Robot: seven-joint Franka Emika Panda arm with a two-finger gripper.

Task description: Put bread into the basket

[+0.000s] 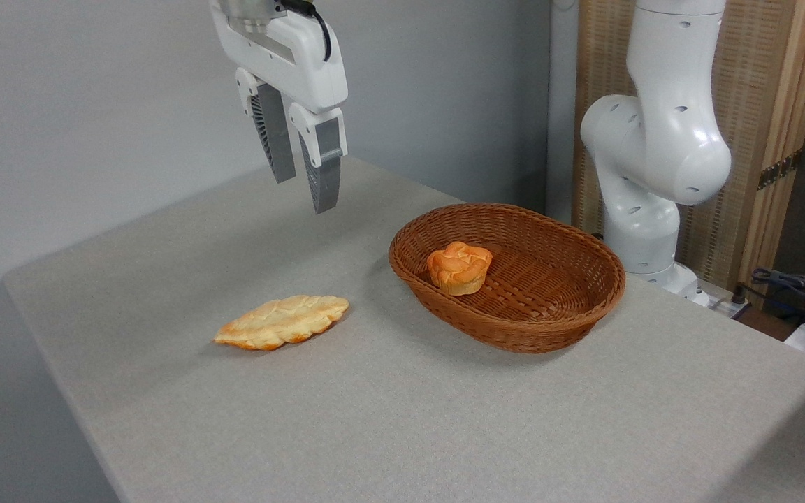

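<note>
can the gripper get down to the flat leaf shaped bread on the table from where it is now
Probably yes. The gripper hangs open in the air, up and behind the bread, which lies alone on the table. Nothing stands between them; the basket with its small bun sits apart to the right.

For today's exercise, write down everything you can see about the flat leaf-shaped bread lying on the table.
The bread is a flat, elongated, leaf-shaped pastry, pale golden on its bumpy, scored top and orange-brown along the edges. It looks whole and lies flat on the grey table, its long axis running left to right with the right tip slightly farther back. It sits left of the basket, apart from it. Only the table touches it; the open gripper hangs above and behind, well clear.
</note>
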